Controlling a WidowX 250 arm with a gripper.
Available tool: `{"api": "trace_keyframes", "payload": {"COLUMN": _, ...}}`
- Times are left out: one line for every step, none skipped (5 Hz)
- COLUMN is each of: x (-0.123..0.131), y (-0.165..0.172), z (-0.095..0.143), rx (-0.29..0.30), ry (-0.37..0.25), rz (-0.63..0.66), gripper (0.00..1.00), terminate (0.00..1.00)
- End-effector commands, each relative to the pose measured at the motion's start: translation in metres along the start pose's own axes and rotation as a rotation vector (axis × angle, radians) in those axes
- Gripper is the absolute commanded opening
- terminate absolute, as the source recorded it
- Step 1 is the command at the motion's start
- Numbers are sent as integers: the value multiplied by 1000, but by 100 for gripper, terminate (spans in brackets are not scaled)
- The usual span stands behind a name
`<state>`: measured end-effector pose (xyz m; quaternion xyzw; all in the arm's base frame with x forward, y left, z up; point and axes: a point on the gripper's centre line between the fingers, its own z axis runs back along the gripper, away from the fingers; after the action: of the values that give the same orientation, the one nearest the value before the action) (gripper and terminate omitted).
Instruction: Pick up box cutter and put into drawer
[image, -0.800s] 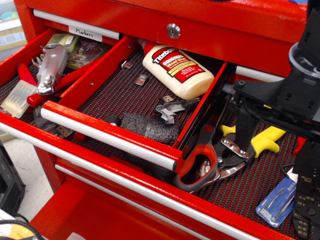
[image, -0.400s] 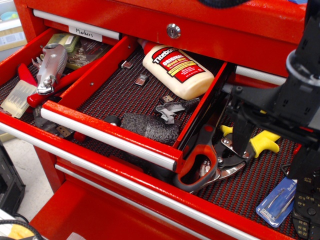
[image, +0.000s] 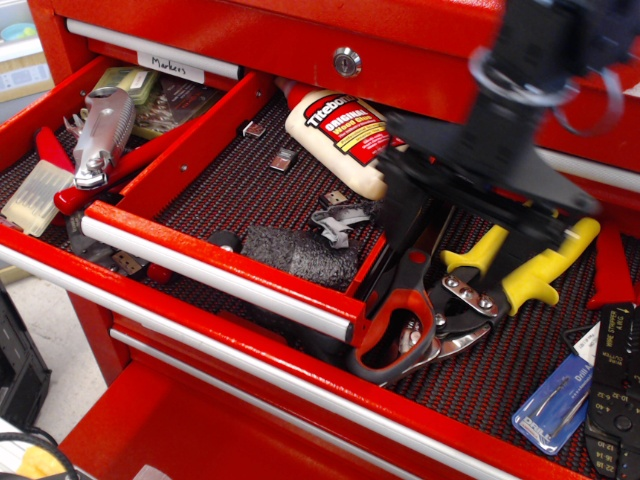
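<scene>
The box cutter is silver-grey and ribbed. It lies at the far left in an open compartment, resting on a red-handled tool. The drawer is the narrow red one in the middle, pulled open, with a silver pull rail and dark mesh liner. My gripper is black and motion-blurred. It hangs over the drawer's right wall and the yellow snips, far right of the box cutter. Its fingers stand wide apart with nothing between them.
In the narrow drawer lie a Titebond glue bottle, a grey pad and small metal clips. The wide drawer below holds red-handled pliers, yellow-handled snips, a blue packet and a black crimper.
My gripper has swung left and up from the right edge to over the narrow drawer's right wall, uncovering the yellow snips. The box cutter has not moved.
</scene>
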<state>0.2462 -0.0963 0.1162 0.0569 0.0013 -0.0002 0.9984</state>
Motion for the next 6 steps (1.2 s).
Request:
{"api": "trace_keyframes", "payload": {"x": 55, "y": 88, "z": 28, "rx": 95, "ry": -48, "rz": 85, "gripper": 100, "terminate": 0}}
{"api": "trace_keyframes", "payload": {"x": 77, "y": 139, "z": 28, "rx": 132, "ry": -84, "rz": 122, "gripper": 100, "terminate": 0}}
{"api": "trace_keyframes", "payload": {"x": 87, "y": 188, "z": 20, "rx": 157, "ry": -140, "rz": 172, "gripper": 100, "terminate": 0}}
{"api": "trace_keyframes", "payload": {"x": 79, "y": 238, "z": 17, "rx": 201, "ry": -154, "rz": 237, "gripper": 100, "terminate": 0}}
{"api": "trace_keyframes", "payload": {"x": 64, "y": 280, "z": 11, "rx": 240, "ry": -183, "rz": 268, "gripper": 100, "terminate": 0}}
{"api": "trace_keyframes", "payload": {"x": 47, "y": 291, "z": 4, "rx": 231, "ry": -183, "rz": 286, "gripper": 100, "terminate": 0}}
